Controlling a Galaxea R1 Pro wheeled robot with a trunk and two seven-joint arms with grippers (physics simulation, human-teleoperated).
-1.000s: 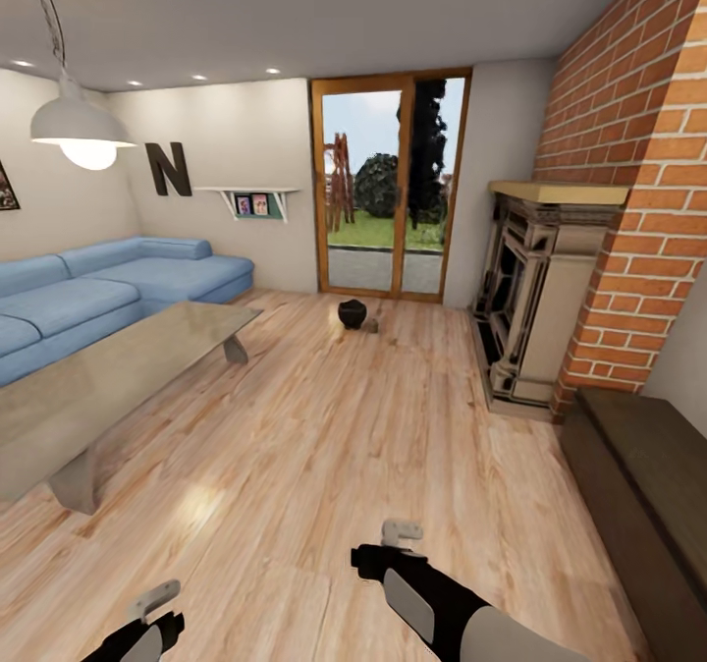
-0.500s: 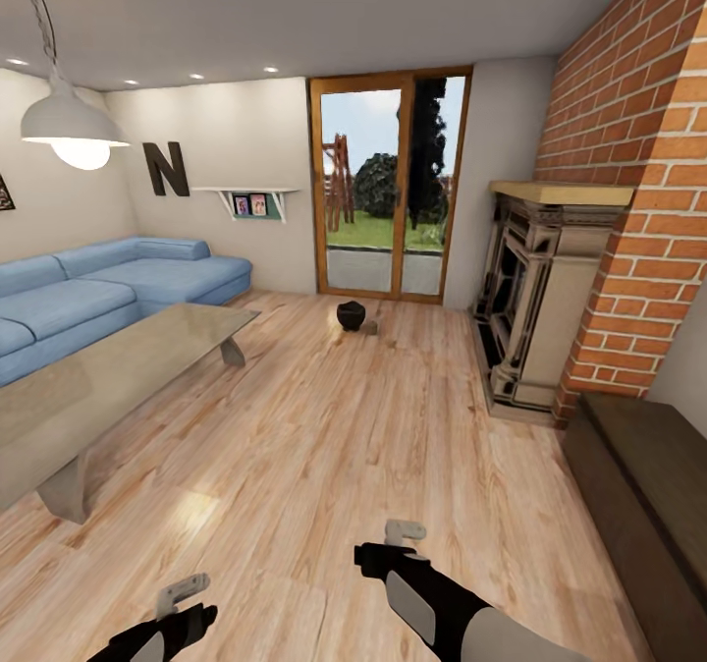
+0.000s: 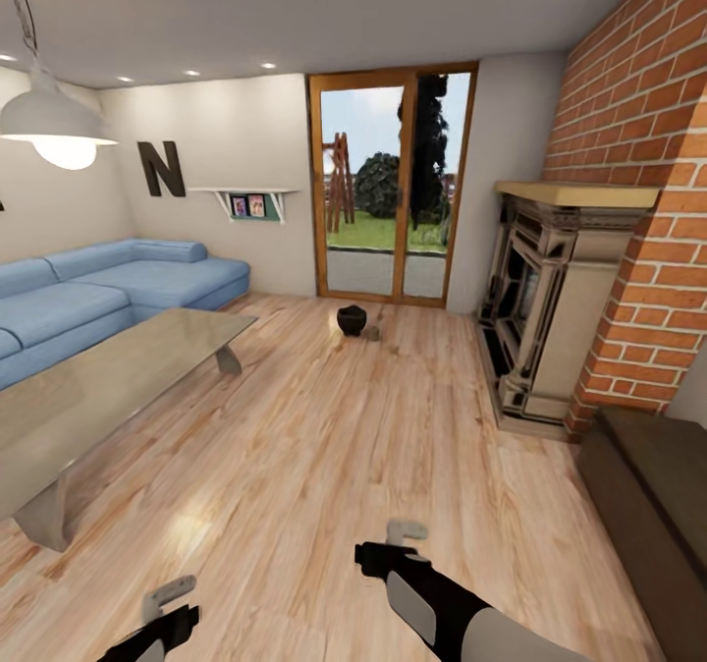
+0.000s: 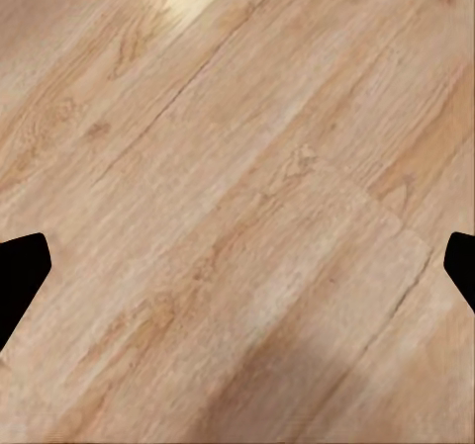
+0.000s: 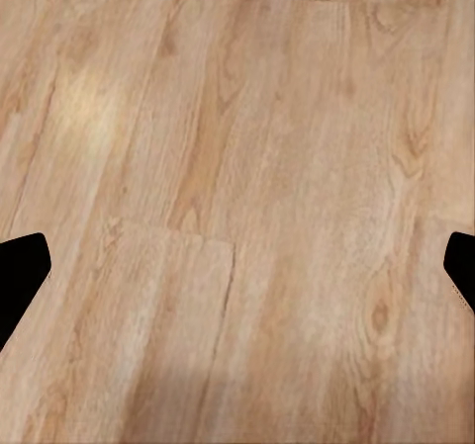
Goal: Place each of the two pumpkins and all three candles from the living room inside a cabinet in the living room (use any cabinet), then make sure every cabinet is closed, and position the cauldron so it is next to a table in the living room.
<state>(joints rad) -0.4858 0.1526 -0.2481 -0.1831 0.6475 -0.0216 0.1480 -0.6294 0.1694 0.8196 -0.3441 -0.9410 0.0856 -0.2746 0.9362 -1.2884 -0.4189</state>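
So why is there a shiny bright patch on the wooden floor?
In the head view, the glossy wooden floor mirrors light, likely from the hanging lamp, with a pale patch near the table. The left wrist view and the right wrist view each catch a soft glowing spot on the boards, edges slightly blurry.

Home living room. Blue sectional sofa (image 3: 108,284) along one wall, low coffee table (image 3: 108,387) before it, brick chimney (image 3: 638,171) with ornate fireplace (image 3: 550,318), glazed garden door (image 3: 393,191), pendant lamp (image 3: 54,127), light wood plank floor (image 3: 324,446).
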